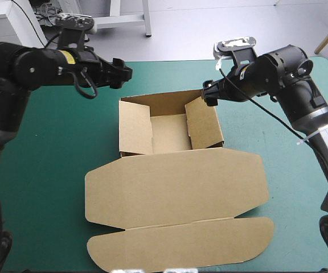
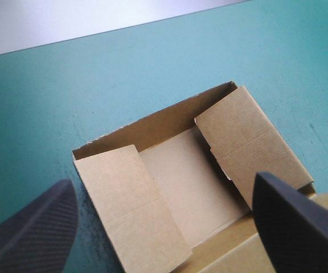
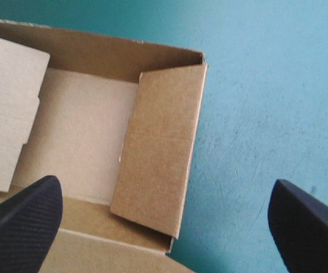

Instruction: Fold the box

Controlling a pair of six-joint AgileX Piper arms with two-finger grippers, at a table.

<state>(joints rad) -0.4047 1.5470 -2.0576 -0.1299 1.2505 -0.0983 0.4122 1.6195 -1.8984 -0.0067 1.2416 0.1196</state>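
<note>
brown box shows its flat lid only from above; left tool and right tool gape.

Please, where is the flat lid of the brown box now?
In the high view the lid lies flat on the teal-green cover, on the near side of the open tray, between it and the table's near edge.

high: above-behind, facing forward-down | wrists: near, angled down from either side | shared: box
</note>
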